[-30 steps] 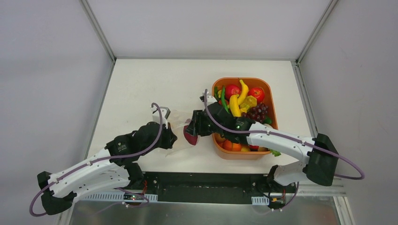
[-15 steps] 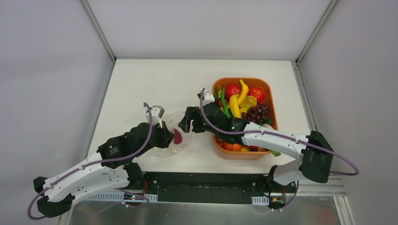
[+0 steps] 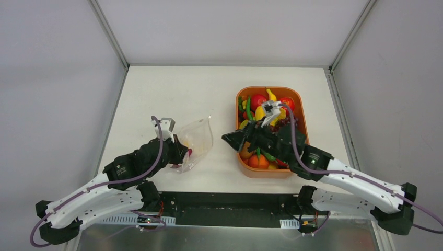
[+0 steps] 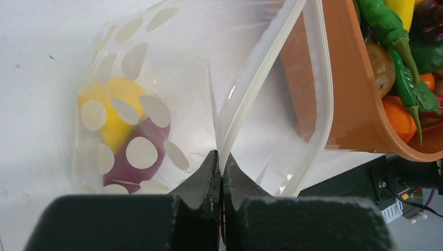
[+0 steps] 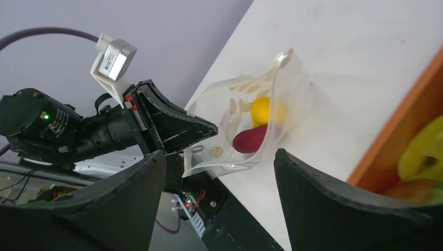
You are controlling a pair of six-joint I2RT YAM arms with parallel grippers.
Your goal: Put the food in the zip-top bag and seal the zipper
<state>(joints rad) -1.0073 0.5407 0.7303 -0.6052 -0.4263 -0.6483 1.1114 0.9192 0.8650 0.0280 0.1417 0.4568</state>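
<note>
pale table [image 3: 156,94] between grey walls [image 3: 52,78]. the left gripper [image 4: 220,166] is clamped on the zip-top bag [image 3: 197,137] at its gaping mouth, beside the zipper [image 4: 261,68]. inside lie a yellow piece [image 4: 112,112] and a dark red piece [image 4: 130,162]. at the bag's 3 o'clock, the right gripper [image 5: 217,157] hangs wide and empty by the orange tray [image 3: 300,104] of food [image 3: 286,103].

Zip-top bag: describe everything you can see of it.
The zip-top bag is clear plastic with white dots and a whitish zipper along its open mouth. The shut left gripper pinches the mouth edge, propping it on the table left of the orange tray. Inside lie a yellow piece and a dark red piece.
</note>
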